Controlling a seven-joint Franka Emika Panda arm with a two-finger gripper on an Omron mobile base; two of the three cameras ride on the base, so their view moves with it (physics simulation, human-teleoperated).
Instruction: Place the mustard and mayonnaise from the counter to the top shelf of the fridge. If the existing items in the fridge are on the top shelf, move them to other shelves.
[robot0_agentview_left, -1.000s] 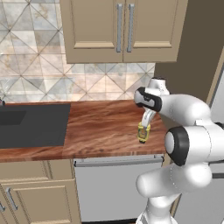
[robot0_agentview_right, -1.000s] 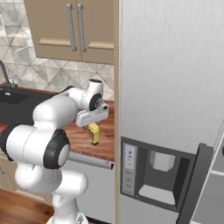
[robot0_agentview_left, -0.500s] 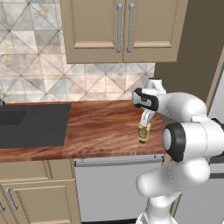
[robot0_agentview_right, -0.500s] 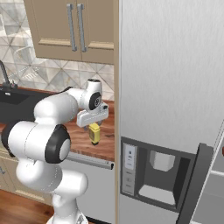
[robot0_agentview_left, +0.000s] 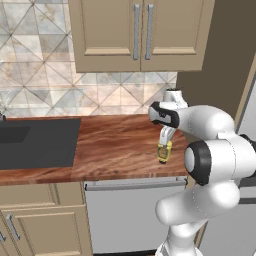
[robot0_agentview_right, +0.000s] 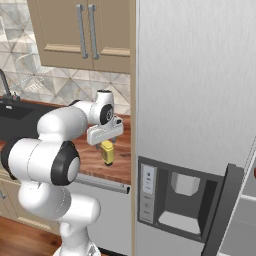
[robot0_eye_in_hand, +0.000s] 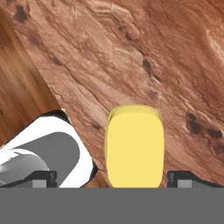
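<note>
On the far left of the left base view sits the black sink (robot0_agentview_left: 35, 142), sunk into the counter (robot0_agentview_left: 120, 150). The brown wood runs to the right from there, and near its right end stands the mustard (robot0_agentview_left: 164, 151). It is a small yellow bottle, standing upside down close to the front edge of the counter.

The gripper (robot0_agentview_left: 165, 141) hangs right over the bottle and points down at it. In the right base view the gripper (robot0_agentview_right: 106, 146) shows from the other side, with the mustard (robot0_agentview_right: 107, 152) poking out just under it. To the right of them is the tall silver fridge (robot0_agentview_right: 195, 100), with a door standing open at the far right edge.

The hand view looks straight down. The yellow bottom end of the mustard (robot0_eye_in_hand: 134, 144) sits in the middle, with one dark fingertip (robot0_eye_in_hand: 41, 177) to its left and the other to its right. So the bottle is between the two fingers, and its long side points up at the hand. The fingers are spread as wide as they go, and they look clear of the yellow sides (I can't tell how far down the bottle they reach).

I think the next job is to go a little lower if needed and then squeeze. The bottle is already lined up in the gap, so no sideways move looks needed.
</note>
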